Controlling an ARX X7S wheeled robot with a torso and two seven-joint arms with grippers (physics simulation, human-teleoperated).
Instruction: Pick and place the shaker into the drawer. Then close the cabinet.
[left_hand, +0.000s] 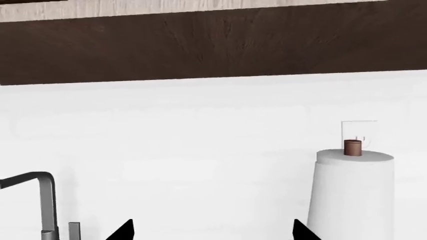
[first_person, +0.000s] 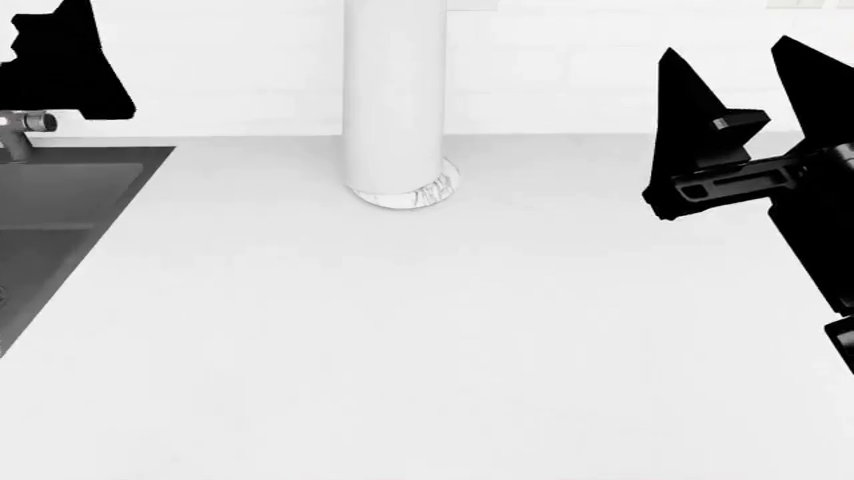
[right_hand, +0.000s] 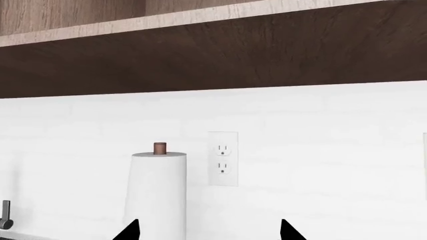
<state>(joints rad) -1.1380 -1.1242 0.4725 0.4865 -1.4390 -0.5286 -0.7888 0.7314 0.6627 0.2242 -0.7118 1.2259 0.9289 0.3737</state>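
Both arms are hanging raised over the smooth white countertop (first_person: 400, 350). The right gripper (first_person: 747, 150) is spreading its black wedge fingers wide; the left gripper (left_hand: 212, 231) likewise, holding nothing. A tall white paper towel roll (first_person: 394, 90) on a marbled base is standing upright, upper centre. Shaker and drawer are showing nowhere. A dark sink (first_person: 54, 230) sits at left.

A tall white paper-towel column (first_person: 394, 90) with a marbled base stands on the white tabletop (first_person: 441, 340), near the dark sink (first_person: 54, 220); a white wall outlet (right_hand: 223, 158) sits behind it.
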